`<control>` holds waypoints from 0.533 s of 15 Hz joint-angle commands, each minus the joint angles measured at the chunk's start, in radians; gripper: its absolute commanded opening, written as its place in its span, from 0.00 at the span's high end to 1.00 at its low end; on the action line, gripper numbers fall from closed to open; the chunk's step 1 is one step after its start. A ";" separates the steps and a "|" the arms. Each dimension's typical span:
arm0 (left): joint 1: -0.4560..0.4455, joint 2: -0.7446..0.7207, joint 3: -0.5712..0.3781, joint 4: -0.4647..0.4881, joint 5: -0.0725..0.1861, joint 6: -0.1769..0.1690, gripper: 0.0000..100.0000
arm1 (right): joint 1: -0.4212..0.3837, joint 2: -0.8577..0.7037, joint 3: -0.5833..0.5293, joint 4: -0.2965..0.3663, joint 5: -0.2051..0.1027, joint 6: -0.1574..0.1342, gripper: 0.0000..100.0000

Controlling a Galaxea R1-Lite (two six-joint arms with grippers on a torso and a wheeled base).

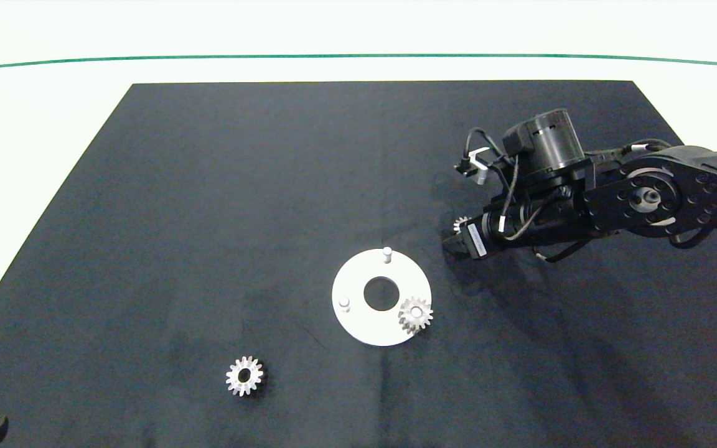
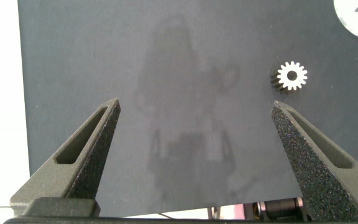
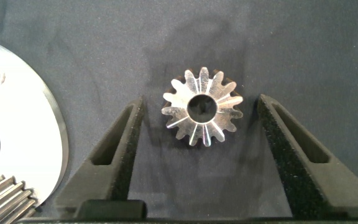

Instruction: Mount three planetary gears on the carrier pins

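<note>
Right gripper [image 3: 197,155] fingers wide, straddling small silver-grey toothed metal gear [image 3: 202,107] lying flat on black table mat [image 1: 209,218], not touching. Second gear [image 1: 415,315] seated on flat white round carrier disc [image 1: 358,323] (two white pins [image 1: 387,254] bare). Third gear [image 2: 291,76] beyond left gripper [image 2: 194,124] fingers, wide apart.

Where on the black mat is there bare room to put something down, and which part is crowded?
The far left part of the mat is bare, and so is the strip between the loose gear and the left edge. It is crowded around the white disc with its mounted gear, and right of it, where the right end effector stands open around another gear.
</note>
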State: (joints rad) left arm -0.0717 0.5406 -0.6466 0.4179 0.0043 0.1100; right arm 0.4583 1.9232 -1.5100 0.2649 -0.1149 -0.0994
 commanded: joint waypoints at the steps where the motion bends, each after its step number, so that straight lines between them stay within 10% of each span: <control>1: 0.000 0.001 -0.001 0.002 0.000 0.000 0.00 | -0.001 0.000 -0.004 0.002 0.001 -0.002 0.34; 8: 0.000 0.002 0.001 0.002 -0.001 0.000 0.00 | 0.000 0.005 -0.027 0.002 0.004 0.004 0.48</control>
State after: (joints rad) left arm -0.0726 0.5417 -0.6460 0.4179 0.0036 0.1100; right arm 0.4579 1.9277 -1.5351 0.2660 -0.1096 -0.0938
